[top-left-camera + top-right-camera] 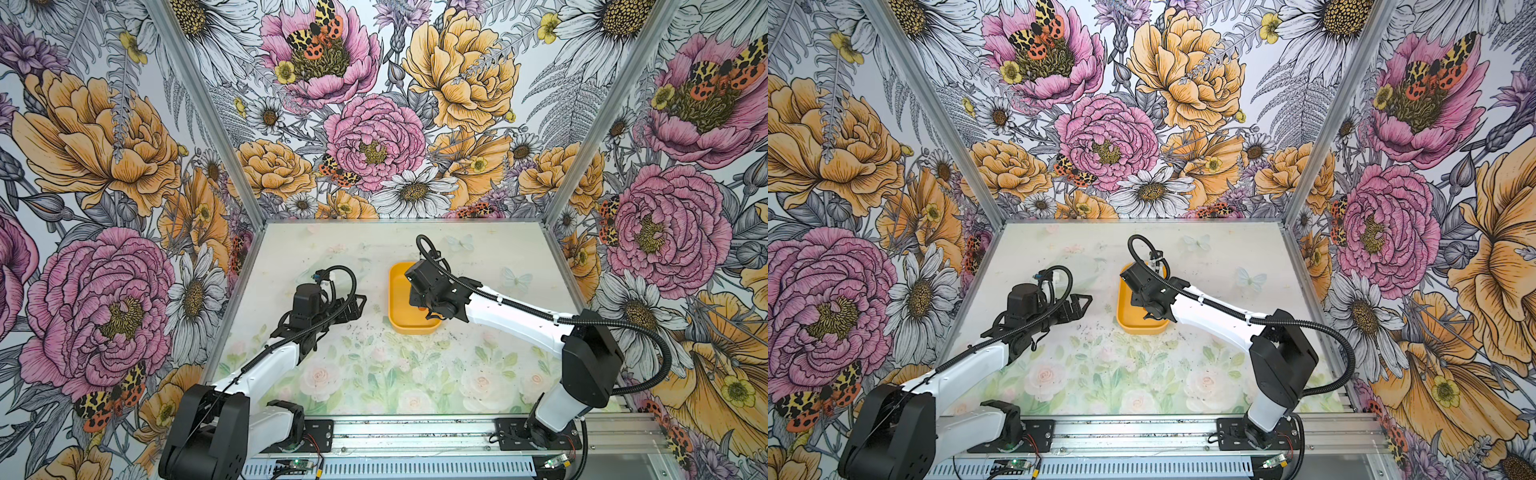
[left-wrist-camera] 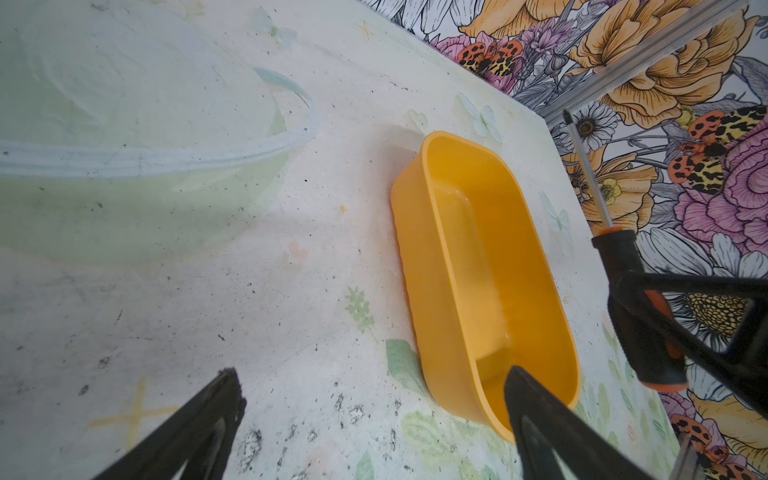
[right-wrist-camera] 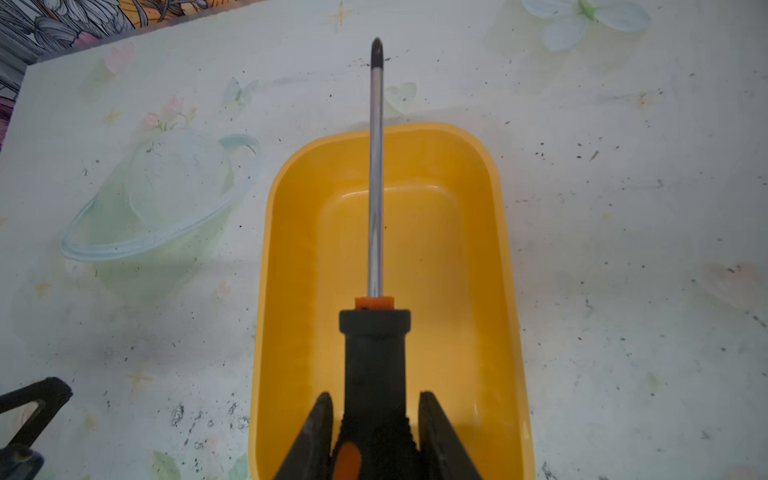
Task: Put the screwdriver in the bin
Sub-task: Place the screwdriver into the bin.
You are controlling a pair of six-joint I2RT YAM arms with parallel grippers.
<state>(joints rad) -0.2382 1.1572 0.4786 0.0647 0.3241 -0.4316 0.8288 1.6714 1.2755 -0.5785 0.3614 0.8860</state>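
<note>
Screwdriver (image 3: 376,208) clamped in right pincer (image 3: 376,401) over bin (image 3: 286,249), clear of rims, left pincer (image 2: 374,376) spread wide alongside.

The pale, flower-printed table (image 1: 374,365) is flecked with dark specks; the yellow-orange bin (image 1: 397,299) rests on it, near the middle.

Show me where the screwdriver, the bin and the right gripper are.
screwdriver (image 3: 376,187), right wrist view, on the metal shaft.
bin (image 3: 457,270), right wrist view, on its bare floor.
right gripper (image 3: 377,401), right wrist view, midway between its fingers.
</note>
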